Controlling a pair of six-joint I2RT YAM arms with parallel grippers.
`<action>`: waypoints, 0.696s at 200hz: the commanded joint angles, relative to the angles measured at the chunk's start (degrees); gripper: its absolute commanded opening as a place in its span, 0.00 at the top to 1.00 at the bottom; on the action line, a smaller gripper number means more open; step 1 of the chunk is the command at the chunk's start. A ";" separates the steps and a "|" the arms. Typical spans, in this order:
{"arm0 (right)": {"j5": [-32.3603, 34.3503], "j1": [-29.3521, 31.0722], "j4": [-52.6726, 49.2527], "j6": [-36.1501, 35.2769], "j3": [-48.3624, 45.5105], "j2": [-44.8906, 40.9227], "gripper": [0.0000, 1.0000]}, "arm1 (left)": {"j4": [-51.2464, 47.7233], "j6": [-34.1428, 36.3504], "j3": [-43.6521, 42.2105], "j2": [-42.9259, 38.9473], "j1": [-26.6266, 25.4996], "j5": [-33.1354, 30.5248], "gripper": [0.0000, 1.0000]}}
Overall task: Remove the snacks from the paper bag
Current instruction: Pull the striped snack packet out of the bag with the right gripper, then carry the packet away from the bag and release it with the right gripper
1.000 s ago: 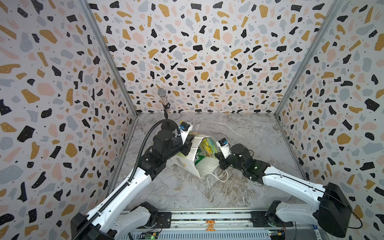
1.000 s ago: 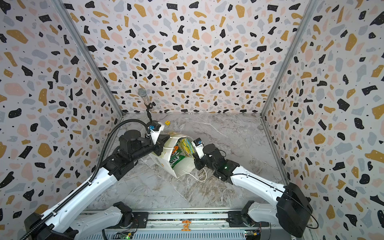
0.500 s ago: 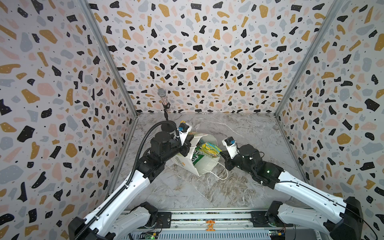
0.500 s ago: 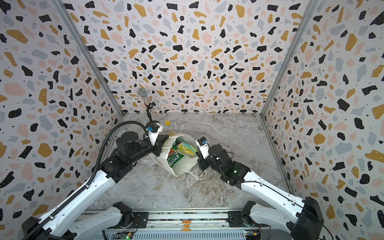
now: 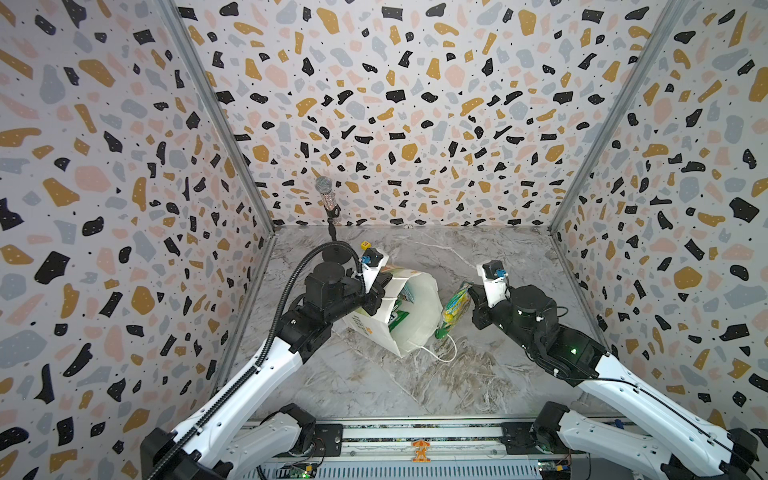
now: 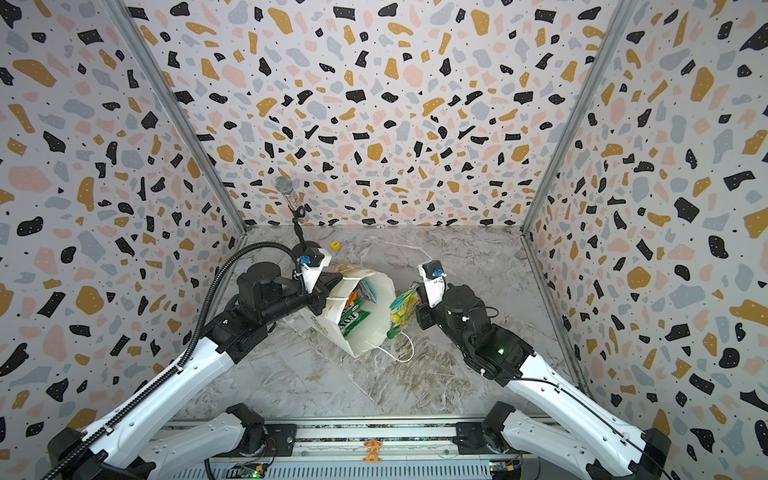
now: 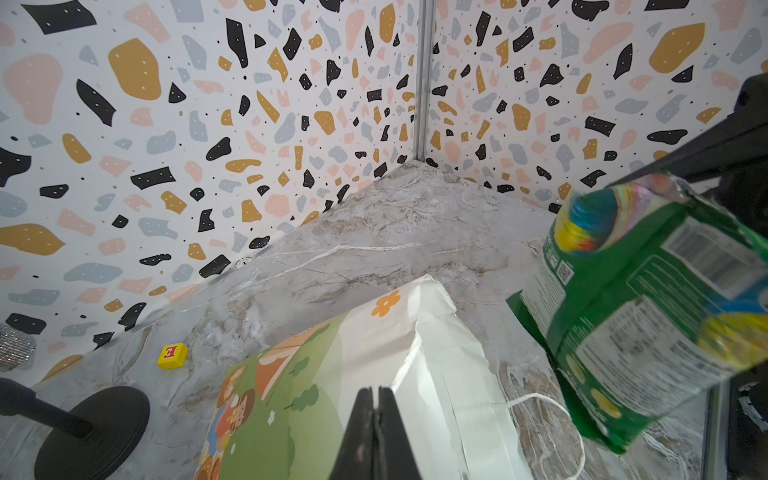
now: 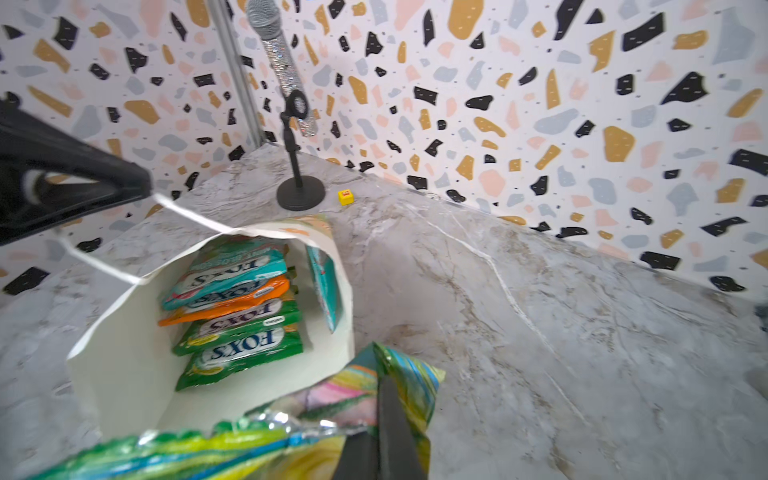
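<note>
Paper bag [image 5: 422, 322] is leaning open-mouthed on the bench [image 5: 415, 386], with my left gripper [image 7: 375, 409] pinching its cord handle [image 8: 187, 216]. I'm worrying that the thin cord is going to slip or the paper tear, dropping the bag shut over the snacks [image 8: 237, 307] lying stacked inside. Just right of the mouth, my right gripper [image 8: 384, 390] is pinching a green-yellow pouch [image 5: 454, 309] by one edge, and that glossy film could be sliding free before I'm reaching a clear spot.

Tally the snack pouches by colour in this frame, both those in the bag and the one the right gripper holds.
Teal pouches: 2, in the paper bag
Orange pouch: 1, in the bag
Green pouches: 2, in the bag
Green-yellow pouch: 1, outside the bag, in the right gripper
Total: 6 visible
</note>
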 commanded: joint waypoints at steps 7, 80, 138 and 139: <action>0.27 -7.52 -2.01 2.90 4.32 0.71 1.00 | 1.56 0.41 0.47 -0.58 -0.15 1.23 1.00; -21.94 -29.06 3.40 8.00 4.25 15.23 1.00 | 1.43 0.24 0.16 -0.85 -0.24 0.81 1.00; -35.85 -35.52 10.61 11.21 6.97 32.56 1.00 | 1.30 0.12 -0.28 -0.91 -0.34 -0.48 1.00; -36.05 -35.61 10.75 11.30 7.06 32.85 1.00 | 1.30 0.12 -0.26 -0.92 -0.33 -0.48 1.00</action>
